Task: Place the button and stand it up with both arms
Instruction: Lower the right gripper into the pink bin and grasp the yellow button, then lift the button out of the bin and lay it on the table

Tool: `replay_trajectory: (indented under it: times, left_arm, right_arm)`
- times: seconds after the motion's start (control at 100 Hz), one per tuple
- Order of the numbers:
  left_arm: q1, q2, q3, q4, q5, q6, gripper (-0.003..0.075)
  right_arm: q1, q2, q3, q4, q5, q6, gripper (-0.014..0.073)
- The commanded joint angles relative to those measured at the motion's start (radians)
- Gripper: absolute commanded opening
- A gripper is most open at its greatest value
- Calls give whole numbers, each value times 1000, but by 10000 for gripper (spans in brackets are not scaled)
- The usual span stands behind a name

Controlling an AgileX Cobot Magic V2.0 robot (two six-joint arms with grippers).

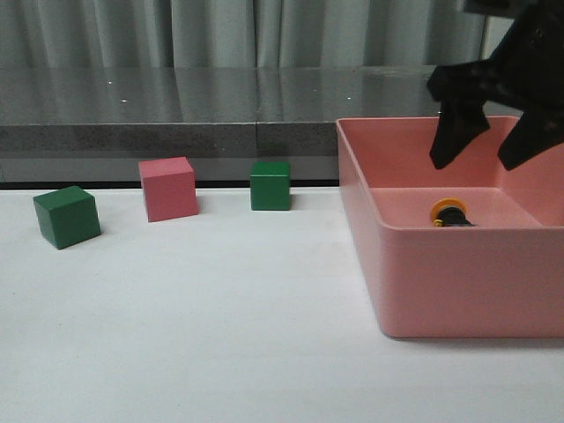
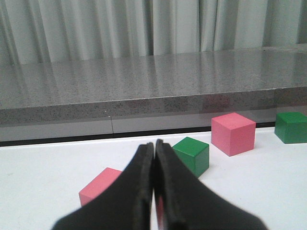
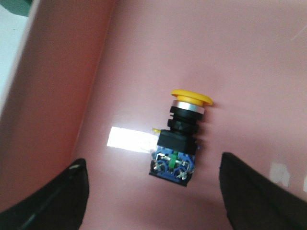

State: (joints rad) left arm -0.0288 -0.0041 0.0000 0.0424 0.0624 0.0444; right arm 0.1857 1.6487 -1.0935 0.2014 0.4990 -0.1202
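Note:
The button [image 1: 449, 213] lies on its side on the floor of the pink bin [image 1: 441, 291], yellow cap toward the bin's back wall. In the right wrist view the button [image 3: 182, 136] shows its yellow cap, silver collar, black body and blue base. My right gripper [image 1: 476, 161] hangs open and empty above the bin, over the button. In its wrist view the right gripper [image 3: 152, 159] has one finger on each side of the button's base, not touching it. My left gripper [image 2: 154, 145] is shut and empty, above the white table; it is out of the front view.
A green cube [image 1: 67, 216], a pink cube [image 1: 168, 188] and a second green cube [image 1: 270, 185] stand on the white table left of the bin. The left wrist view shows a green cube [image 2: 192, 155] and a pink cube [image 2: 100, 187] close to the shut fingers.

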Motion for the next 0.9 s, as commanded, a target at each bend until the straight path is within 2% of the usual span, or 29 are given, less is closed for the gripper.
replay_trajectory:
  times: [0.0, 0.22, 0.31, 0.38, 0.51, 0.58, 0.78, 0.89]
  left_arm:
    - [3, -31, 46, -9, -79, -7, -20]
    - [3, -31, 46, -9, -79, -7, -20]
    - [3, -31, 46, -9, -79, -7, -20]
    - [3, -31, 46, -9, -79, -7, -20]
    - [3, -31, 46, -9, -79, -7, -20]
    - [3, -31, 46, -9, -79, -7, -20]
    - [3, -31, 46, -9, -79, -7, -20]
    - [3, -31, 46, -9, -79, -7, -20]
  right_arm:
    - [1, 11, -32, -9, -83, -11, 566]
    - [1, 139, -32, -9, -109, -11, 566]
    - [1, 172, -32, -9, -101, -11, 528]
    - [1, 175, -32, -9, -92, -10, 418]
    - [1, 152, -34, -9, -88, -10, 78]
    - [1, 126, -34, -9, -88, -10, -15]
    - [19, -22, -88, -9, 5, -14, -27]
    - [79, -96, -171, -8, 91, -102, -27]
